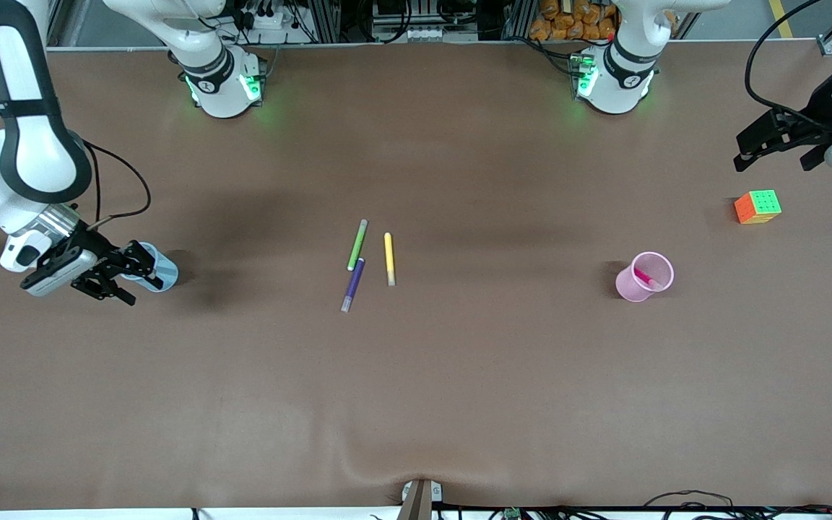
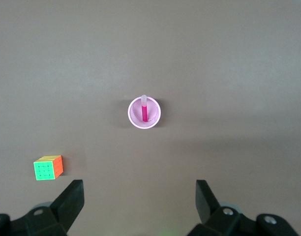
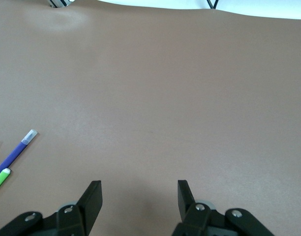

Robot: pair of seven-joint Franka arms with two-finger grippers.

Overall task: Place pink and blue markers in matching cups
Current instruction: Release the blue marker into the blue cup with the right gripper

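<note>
While the pink marker stands in the pink cup, the right arm nears the blue cup.

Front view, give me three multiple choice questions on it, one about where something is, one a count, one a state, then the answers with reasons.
1. Where is the pink marker?
A. in the pink cup
B. beside the yellow pen
C. on the cube

2. How many pens lie loose mid-table?
A. one
B. three
C. five

3. How does the right tool stand?
A. shut on the purple pen
B. open at the blue cup, nothing held
C. shut on the cube

Answers:
1 A: the left wrist view shows it upright inside the cup.
2 B: the green pen, the purple pen and the yellow pen lie there.
3 B: the right wrist view shows its fingers apart with nothing between them.
</note>
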